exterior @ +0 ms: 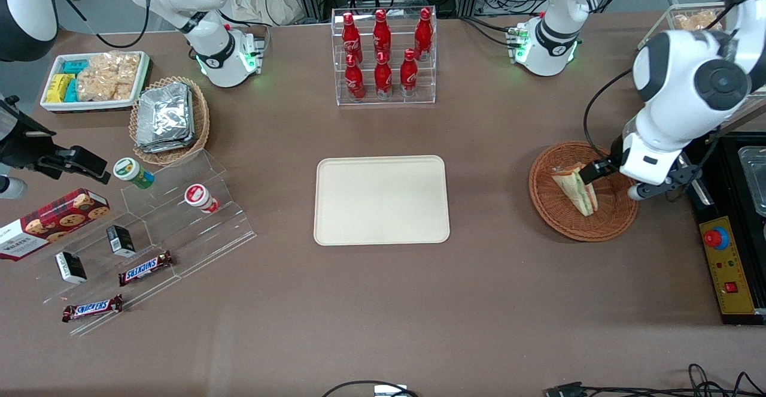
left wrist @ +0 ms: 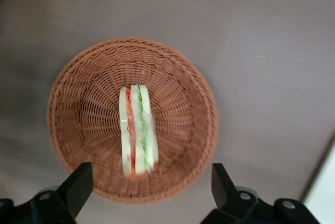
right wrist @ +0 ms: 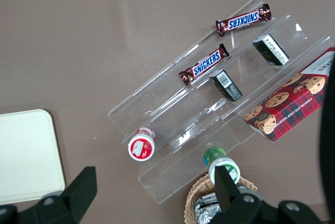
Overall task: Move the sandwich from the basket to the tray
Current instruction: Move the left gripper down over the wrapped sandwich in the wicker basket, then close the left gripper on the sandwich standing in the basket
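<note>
Taking the tray (exterior: 382,200) as the landmark at the middle of the tabletop (exterior: 383,301), the front view shows, toward the parked arm's end, a clear stepped stand (exterior: 161,229) carrying chocolate bars (exterior: 145,267); farther from the front camera than the tray stands a clear rack of red bottles (exterior: 383,55). Toward the working arm's end, well apart from the tray, sits the basket (exterior: 581,191) with the sandwich (exterior: 576,188) lying in it. The left arm bends down over the basket, its wrist above the rim nearest its own end of the tabletop, and its bulk hides much of the gripper (exterior: 610,175) there. The wrist view supplies what the front view lacks: the gripper (left wrist: 149,182) hangs above the basket (left wrist: 78,124) with its jaws wide apart, touching nothing, and the sandwich (left wrist: 137,130) lies on edge in the middle of the wicker, its red and green layers facing up. The basket's near rim is partly cut off by the fingers (left wrist: 78,185).
</note>
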